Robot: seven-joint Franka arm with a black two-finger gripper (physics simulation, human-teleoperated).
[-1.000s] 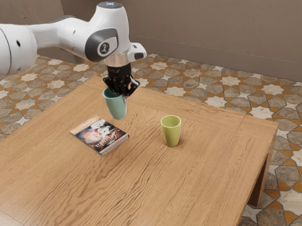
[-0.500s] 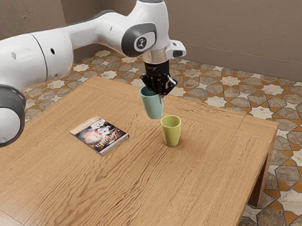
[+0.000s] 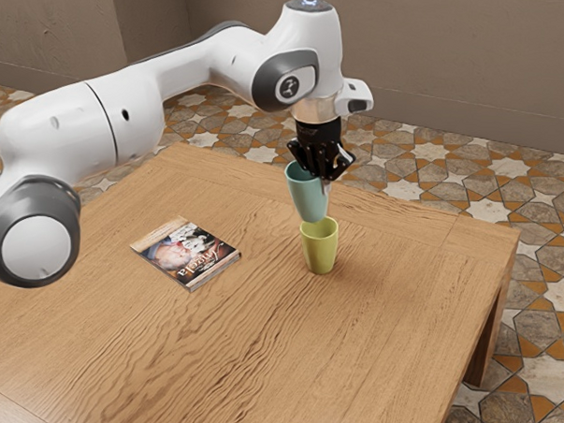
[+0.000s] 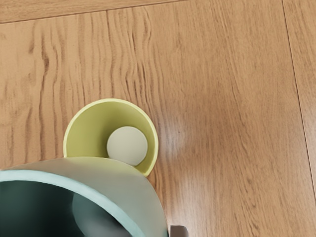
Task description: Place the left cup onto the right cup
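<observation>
Between my black fingers, just above the centre of the exterior view, I hold the teal cup (image 3: 308,194) by its rim. My gripper (image 3: 318,168) is clamped on it from two sides, and the cup hangs mouth up, slightly tilted. Directly beneath it the green cup (image 3: 318,244) stands upright on the wooden table (image 3: 257,360). The teal cup's base sits at the green cup's mouth, but I cannot tell whether they touch. From my wrist camera the teal cup (image 4: 74,197) looms close and overlaps part of the rim of the green cup (image 4: 94,123). Left of centre a book (image 3: 186,252) lies flat, well apart from both cups. Beyond the table's far edge, patterned floor tiles (image 3: 508,184) run to a plain wall (image 3: 457,51) along the top.
</observation>
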